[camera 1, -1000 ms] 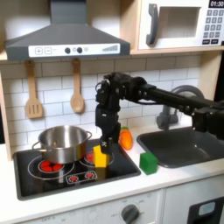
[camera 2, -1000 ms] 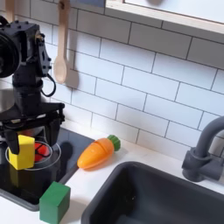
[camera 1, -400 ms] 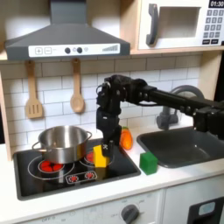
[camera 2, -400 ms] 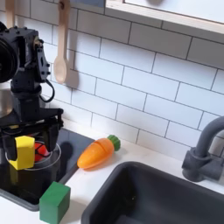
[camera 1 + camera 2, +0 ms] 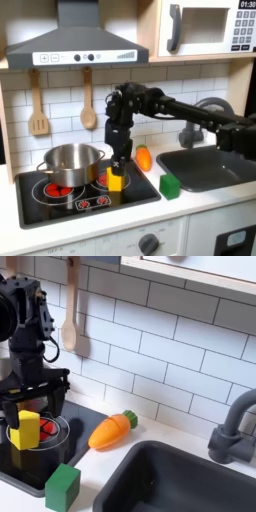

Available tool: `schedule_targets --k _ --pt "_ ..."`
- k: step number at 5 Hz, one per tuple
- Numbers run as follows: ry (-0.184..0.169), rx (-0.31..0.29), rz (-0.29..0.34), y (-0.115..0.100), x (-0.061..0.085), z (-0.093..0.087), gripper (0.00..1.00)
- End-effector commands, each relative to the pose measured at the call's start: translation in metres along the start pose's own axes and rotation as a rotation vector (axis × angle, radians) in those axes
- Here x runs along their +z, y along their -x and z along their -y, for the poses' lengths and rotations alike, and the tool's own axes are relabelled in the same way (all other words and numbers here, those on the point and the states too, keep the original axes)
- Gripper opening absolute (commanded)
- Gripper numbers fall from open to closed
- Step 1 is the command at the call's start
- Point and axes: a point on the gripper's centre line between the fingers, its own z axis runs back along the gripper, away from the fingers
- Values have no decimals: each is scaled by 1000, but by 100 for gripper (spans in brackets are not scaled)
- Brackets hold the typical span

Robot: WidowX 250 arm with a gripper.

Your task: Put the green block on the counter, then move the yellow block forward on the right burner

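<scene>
In the first exterior view, the gripper (image 5: 117, 172) is open around the yellow block (image 5: 115, 182) over the stovetop (image 5: 60, 203). The green block (image 5: 170, 186) rests on the counter (image 5: 205, 199), just beyond the stovetop edge.

In the second exterior view, the green block (image 5: 62, 487) stands clear of the carrot toy (image 5: 111, 429).

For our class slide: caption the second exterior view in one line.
End effector poised around yellow block on burner; green block on counter.

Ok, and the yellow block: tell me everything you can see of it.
The yellow block is a small, bright yellow, plastic-looking cube, upright, over the red burner ring on the black stovetop. It sits between the fingers of the black pincer; it rests on the burner.
</scene>
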Motion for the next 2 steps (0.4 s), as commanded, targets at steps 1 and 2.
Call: schedule_targets --k 1,2 --pt "-20 61 6 -5 -1 -5 100" --pt "-27 67 -5 -4 -1 -7 100"
